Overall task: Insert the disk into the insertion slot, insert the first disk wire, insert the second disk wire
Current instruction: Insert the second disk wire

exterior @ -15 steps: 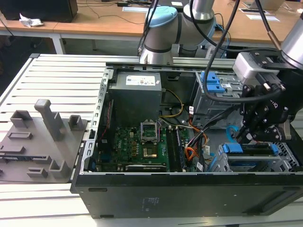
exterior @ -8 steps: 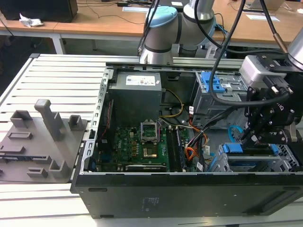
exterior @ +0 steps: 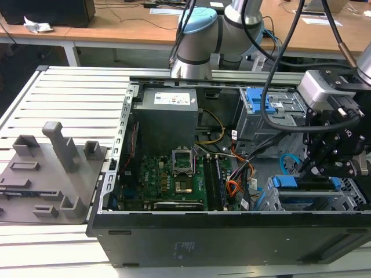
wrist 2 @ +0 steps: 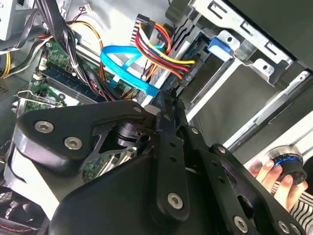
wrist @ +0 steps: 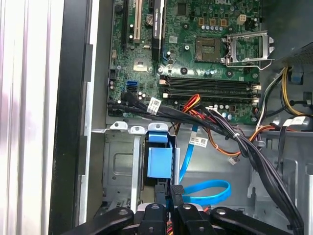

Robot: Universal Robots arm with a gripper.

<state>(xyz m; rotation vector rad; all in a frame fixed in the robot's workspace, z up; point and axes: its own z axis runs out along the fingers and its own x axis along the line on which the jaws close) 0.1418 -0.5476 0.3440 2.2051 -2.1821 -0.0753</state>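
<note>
The robot arm (exterior: 200, 40) bends over and down. Its black gripper (exterior: 302, 168) points downward. The two fingers (wrist: 176, 196) are close together, with a small gap between their tips.

The work surface (exterior: 69, 92) is a slatted, light grey metal top with parallel grooves. Taking it as the landmark: beyond its far edge stand wooden desks (exterior: 122, 29) with pale legs. On the desk toward the exterior view's left lie a crumpled white object (exterior: 36, 25) and a dark box (exterior: 49, 11). Cables (exterior: 145, 8) trail across the desk tops. Papers (exterior: 316, 20) lie on the desk toward the exterior view's right. Under the desks the space is dark. Lighting over the surface is even, without hard shadows.
</note>
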